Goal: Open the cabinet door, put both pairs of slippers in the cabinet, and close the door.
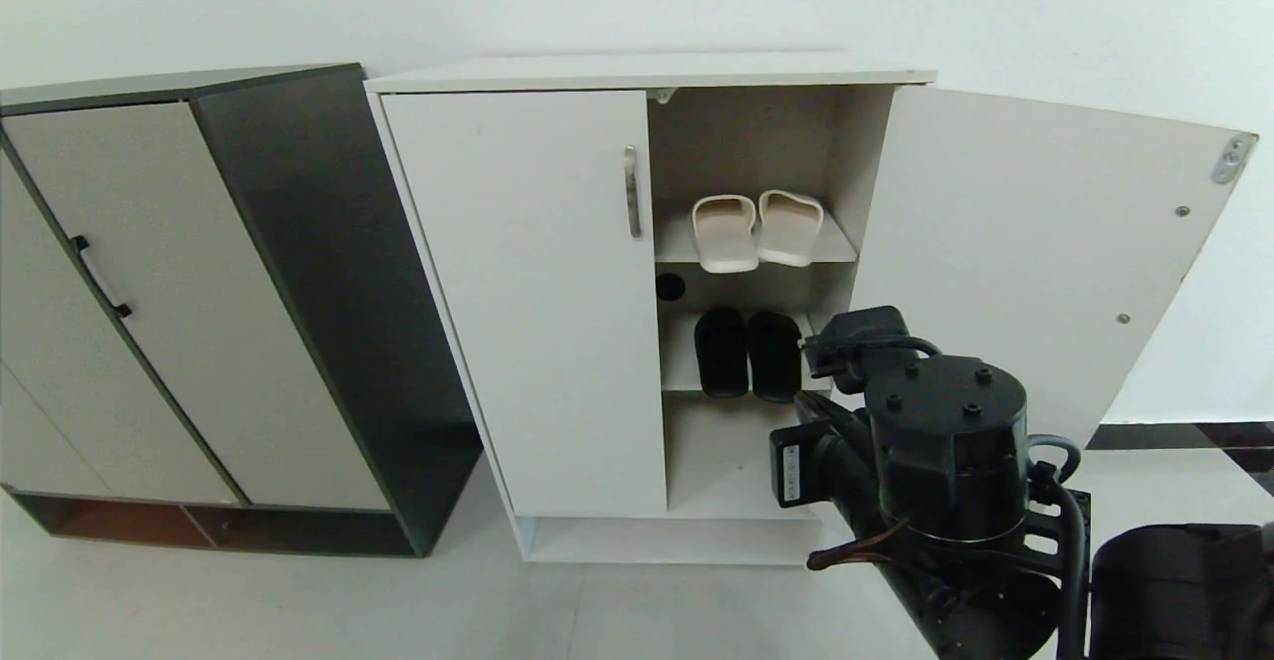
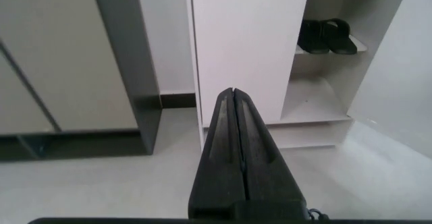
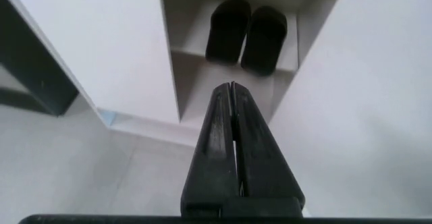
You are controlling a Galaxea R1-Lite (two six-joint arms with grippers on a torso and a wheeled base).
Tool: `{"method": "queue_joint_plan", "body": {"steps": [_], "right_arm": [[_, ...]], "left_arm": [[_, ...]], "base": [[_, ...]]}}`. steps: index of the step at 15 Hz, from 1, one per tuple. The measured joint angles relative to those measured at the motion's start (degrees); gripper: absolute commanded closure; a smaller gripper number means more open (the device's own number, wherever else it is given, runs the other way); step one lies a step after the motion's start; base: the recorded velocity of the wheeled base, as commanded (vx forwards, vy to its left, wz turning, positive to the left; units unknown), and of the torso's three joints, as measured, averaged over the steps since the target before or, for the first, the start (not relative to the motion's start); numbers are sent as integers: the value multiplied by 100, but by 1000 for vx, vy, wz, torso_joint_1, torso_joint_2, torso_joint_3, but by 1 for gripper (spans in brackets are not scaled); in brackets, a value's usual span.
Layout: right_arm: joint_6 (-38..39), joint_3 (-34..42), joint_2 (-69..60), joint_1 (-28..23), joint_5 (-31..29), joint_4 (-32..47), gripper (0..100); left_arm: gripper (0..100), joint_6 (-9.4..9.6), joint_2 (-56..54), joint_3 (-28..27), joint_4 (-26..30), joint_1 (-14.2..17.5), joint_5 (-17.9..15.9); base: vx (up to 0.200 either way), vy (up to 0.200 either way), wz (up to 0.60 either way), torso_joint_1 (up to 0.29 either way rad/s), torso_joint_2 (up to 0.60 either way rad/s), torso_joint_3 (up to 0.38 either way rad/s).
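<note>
The white cabinet [image 1: 647,73] stands with its right door [image 1: 1035,242] swung open and its left door [image 1: 528,292] closed. A white pair of slippers [image 1: 756,230] rests on the upper shelf. A black pair of slippers [image 1: 746,351] [image 3: 246,32] [image 2: 325,35] sits on the middle shelf. My right gripper [image 3: 233,89] is shut and holds nothing; it hangs in front of the open bay, short of the black pair. My left gripper [image 2: 233,92] is shut and empty too, low over the floor and facing the closed left door.
A dark grey cabinet [image 1: 299,272] with pale doors stands close to the white one on the left. The open door juts out toward me on the right. Bare light floor [image 1: 299,600] lies in front of both cabinets.
</note>
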Motion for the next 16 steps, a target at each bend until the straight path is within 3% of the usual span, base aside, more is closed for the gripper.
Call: {"method": "queue_joint_plan", "body": {"steps": [5, 16], "right_arm": [[-72, 117, 172, -122, 40, -547, 100], [-115, 218, 362, -162, 41, -646, 100]], "left_arm": [[100, 0, 0, 0, 2, 0, -2], [100, 0, 0, 0, 2, 2, -2]], "base": [[0, 0, 0, 0, 0, 0], [0, 0, 0, 0, 0, 0]]}}
